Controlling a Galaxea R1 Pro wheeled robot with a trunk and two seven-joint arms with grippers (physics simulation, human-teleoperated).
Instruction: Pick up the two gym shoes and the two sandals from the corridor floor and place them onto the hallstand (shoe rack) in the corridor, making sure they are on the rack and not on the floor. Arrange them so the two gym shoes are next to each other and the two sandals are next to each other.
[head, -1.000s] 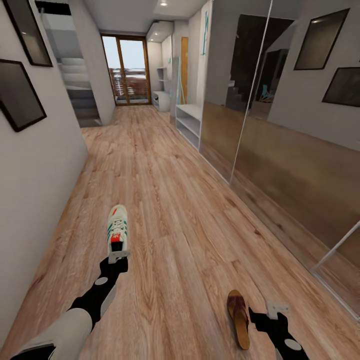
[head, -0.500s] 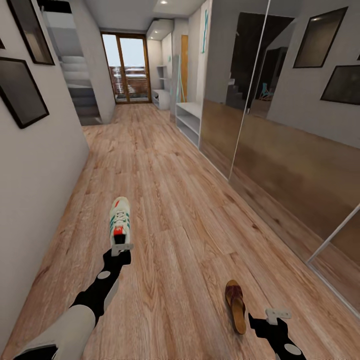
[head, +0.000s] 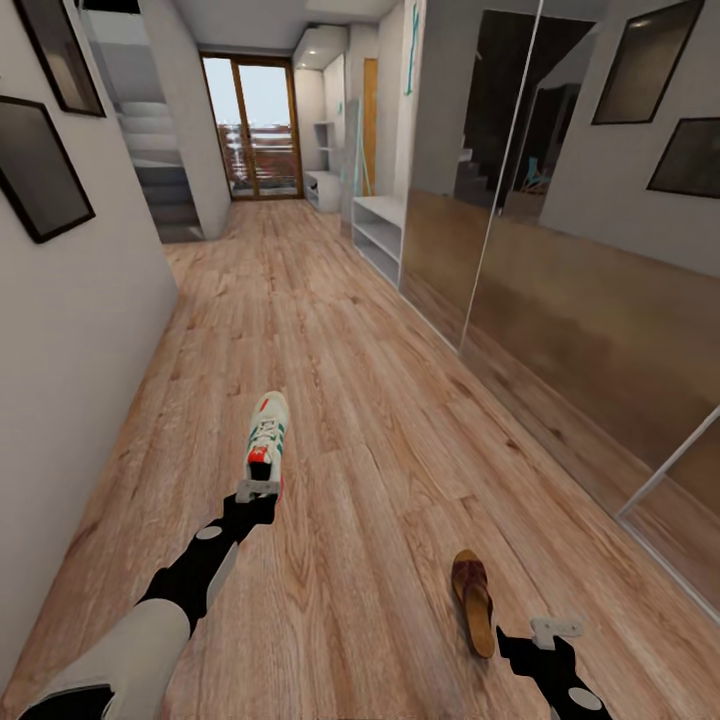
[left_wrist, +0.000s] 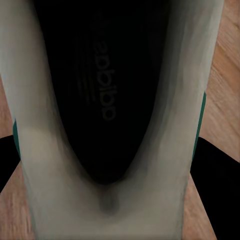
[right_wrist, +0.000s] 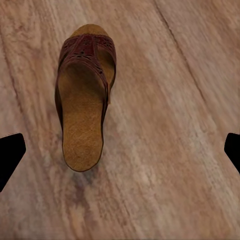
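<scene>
Two end effectors are on record. We find the left end effector clenched on the heel of a gym shoe, which it carries above the corridor floor with the toe pointing down the corridor. In the left wrist view the gym shoe sits directly between the dark fingers, and we look into its dark interior with printed lettering and a pale collar around it.

The right end effector hangs low over the floor, and the right wrist view shows its two dark fingertips set wide apart and gripping nothing, with a sandal's heel end in view between them, left of centre. Just beside it the sandal lies flat on the floor, sole down; in the right wrist view the sandal shows a perforated brown strap and tan insole.

Farther along the right wall stand mirrored panels, and beyond them a low white hallstand with open shelf levels. A glazed door closes the corridor's far end.
</scene>
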